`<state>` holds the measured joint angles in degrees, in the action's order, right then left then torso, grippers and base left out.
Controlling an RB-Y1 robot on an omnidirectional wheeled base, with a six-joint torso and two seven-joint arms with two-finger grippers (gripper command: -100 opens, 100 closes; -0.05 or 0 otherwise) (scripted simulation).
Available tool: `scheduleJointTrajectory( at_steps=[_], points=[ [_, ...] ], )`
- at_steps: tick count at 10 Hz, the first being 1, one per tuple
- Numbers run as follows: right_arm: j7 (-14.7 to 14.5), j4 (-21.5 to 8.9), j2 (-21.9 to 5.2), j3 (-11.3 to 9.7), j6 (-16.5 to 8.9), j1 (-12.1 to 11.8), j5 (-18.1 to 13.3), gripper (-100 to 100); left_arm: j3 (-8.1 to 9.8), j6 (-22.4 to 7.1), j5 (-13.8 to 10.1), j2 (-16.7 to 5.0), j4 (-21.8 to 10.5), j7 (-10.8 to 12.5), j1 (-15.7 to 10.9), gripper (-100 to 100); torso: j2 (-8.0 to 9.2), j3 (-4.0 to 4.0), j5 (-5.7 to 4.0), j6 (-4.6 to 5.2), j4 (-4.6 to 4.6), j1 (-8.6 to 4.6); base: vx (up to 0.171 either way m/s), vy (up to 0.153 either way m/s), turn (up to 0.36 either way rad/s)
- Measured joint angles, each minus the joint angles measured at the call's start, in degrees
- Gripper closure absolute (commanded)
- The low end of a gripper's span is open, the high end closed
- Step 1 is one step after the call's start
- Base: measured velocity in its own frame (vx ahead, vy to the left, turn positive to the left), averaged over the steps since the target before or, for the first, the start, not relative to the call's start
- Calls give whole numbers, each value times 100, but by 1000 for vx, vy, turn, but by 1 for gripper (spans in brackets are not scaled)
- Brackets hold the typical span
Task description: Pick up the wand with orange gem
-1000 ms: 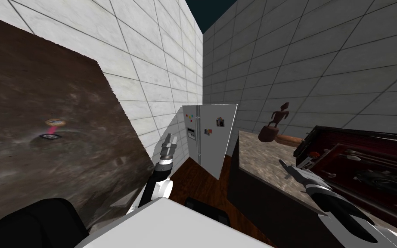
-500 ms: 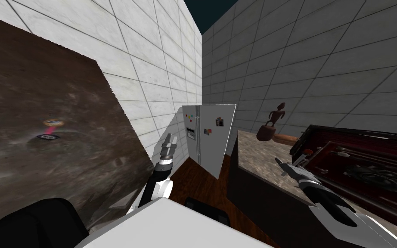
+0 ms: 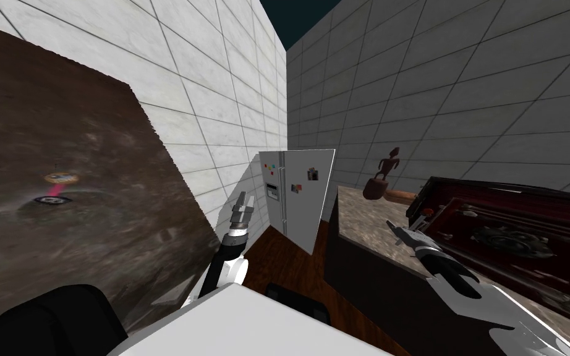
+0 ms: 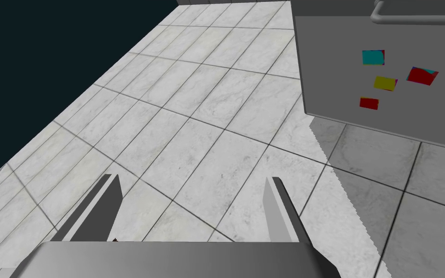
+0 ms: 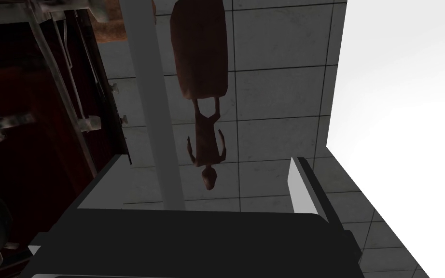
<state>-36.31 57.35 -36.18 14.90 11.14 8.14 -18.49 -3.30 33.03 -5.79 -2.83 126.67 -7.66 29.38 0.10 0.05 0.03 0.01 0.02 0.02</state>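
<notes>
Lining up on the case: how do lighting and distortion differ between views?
Head view: wide lens splays the walls; the fridge leans from camera roll. Right wrist view: dim, dark red case nearly black, figurine upside down, flat white patch beside it. Left wrist view: evenly lit, jagged-edged fridge shadow on the tiles.

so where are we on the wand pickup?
Done: I am at the counter, nothing held yet. In hand: the right gripper hovers over it with open fingers, just short of the dark red case. A small orange-red tip at the case's near edge may be the gem, but it is too small to tell. The left gripper is open, raised beside the fridge. Left: confirm the target, reach in, close, lift.
</notes>
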Motion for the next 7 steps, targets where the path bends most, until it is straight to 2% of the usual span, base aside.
scheduleJointTrajectory(
  at_steps=[2, 3, 5, 7],
  points=[
    [-109, -459, -89, -164, 147, 412, 73, -100, 0, 0, 0, 0, 0, 0, 0, 0, 3, 2, 1, 0, 1, 2, -25, 13, -16],
    [-104, -579, -108, -190, 135, 483, 88, -100, 0, 0, 0, 0, 0, 0, 0, 0, -1, -1, 0, 1, 0, -2, -27, 4, -101],
    [-182, -820, -179, -345, 204, 784, 156, -100, 0, 0, 0, 0, 0, 0, 0, 0, 1, 1, 0, 1, 1, 0, -21, 12, -34],
    [-224, -1158, -174, -337, 296, 961, 156, -100, 0, 0, 0, 0, 0, 0, 0, 0, -6, -4, -1, 1, -2, -4, -11, 5, -54]
  ],
)
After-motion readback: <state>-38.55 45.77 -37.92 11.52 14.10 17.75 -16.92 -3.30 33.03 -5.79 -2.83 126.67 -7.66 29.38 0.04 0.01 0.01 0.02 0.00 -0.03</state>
